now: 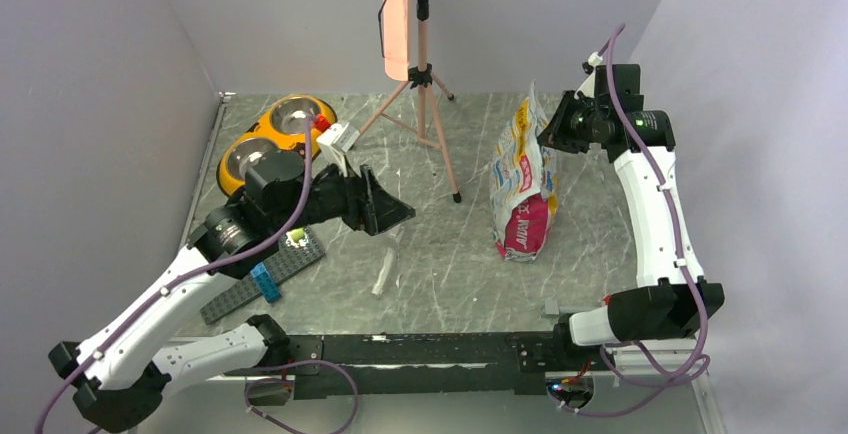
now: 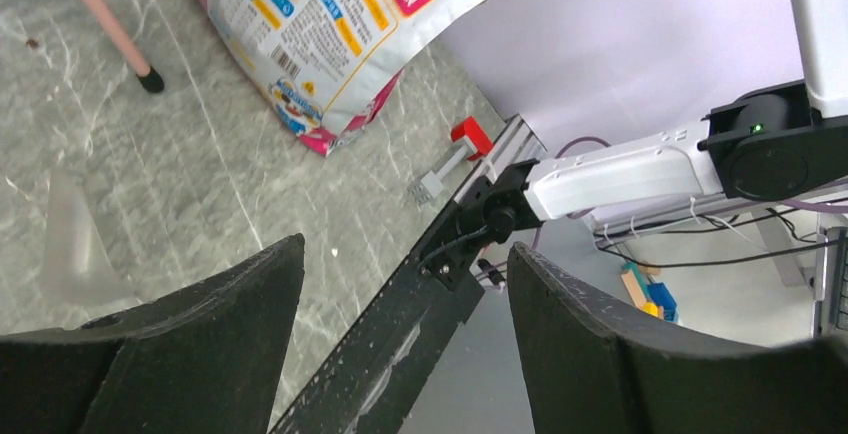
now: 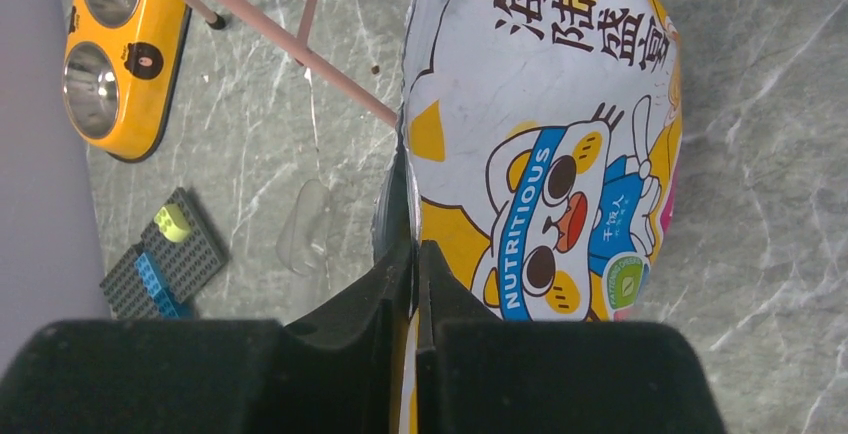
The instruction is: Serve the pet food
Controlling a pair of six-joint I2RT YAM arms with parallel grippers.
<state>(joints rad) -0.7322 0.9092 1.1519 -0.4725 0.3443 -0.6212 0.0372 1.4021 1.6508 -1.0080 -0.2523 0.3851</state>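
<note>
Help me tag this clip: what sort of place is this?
Probably a lab test booth: plain walls box in a marble-look table, robot arms are bolted along its near edge, and a lamp stands on a tripod.

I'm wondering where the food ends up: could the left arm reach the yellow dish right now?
Probably yes: the dish lies close beside the left arm, nothing between them, though the open left gripper points away.

Lab cell: white partition walls (image 1: 100, 64), tripod lamp (image 1: 421, 76)
</note>
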